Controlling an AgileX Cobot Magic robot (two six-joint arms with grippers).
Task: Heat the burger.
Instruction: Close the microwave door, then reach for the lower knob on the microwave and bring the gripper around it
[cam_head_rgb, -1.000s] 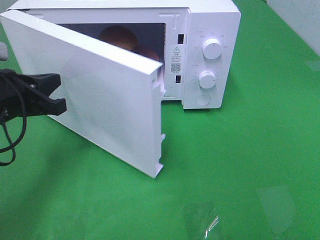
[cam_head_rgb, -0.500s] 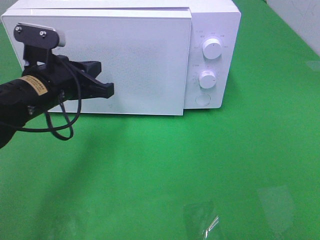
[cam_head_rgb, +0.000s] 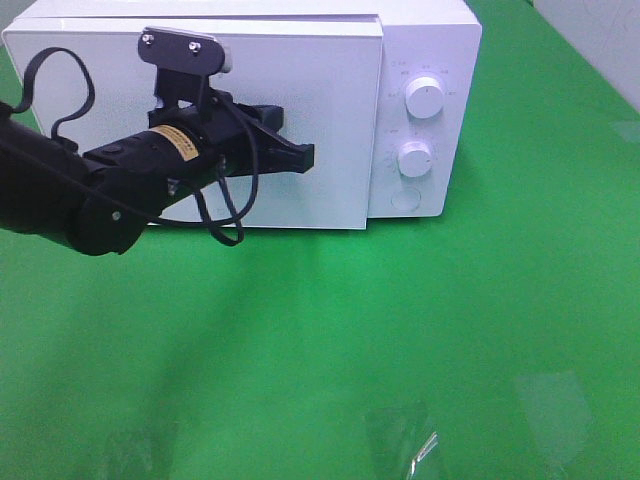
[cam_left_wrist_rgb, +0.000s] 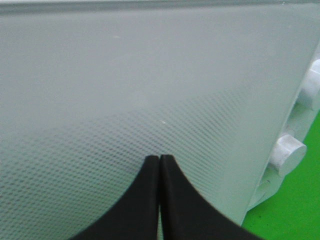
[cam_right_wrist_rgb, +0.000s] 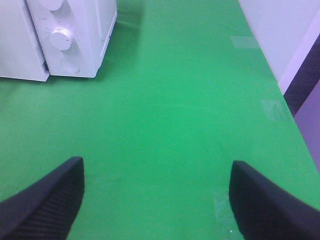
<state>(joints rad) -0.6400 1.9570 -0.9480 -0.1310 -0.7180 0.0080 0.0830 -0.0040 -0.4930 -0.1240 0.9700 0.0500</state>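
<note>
Looking down from the high camera, I see my left claw (cam_head_rgb: 308, 157) pinched shut right at the nearly closed door (cam_head_rgb: 330, 100) of the microwave (cam_head_rgb: 420, 40), at 9 o'clock from the lower knob (cam_head_rgb: 414, 158). The microwave stands toward 12 o'clock on the green desk (cam_head_rgb: 400, 330).

My left wrist view shows the jaws meeting without a gap before the dotted door panel.

My right wrist view shows my right claw (cam_right_wrist_rgb: 157, 172) spread wide, gripping nothing, over the desk, well apart from the microwave.

The burger is inside the microwave.
</note>
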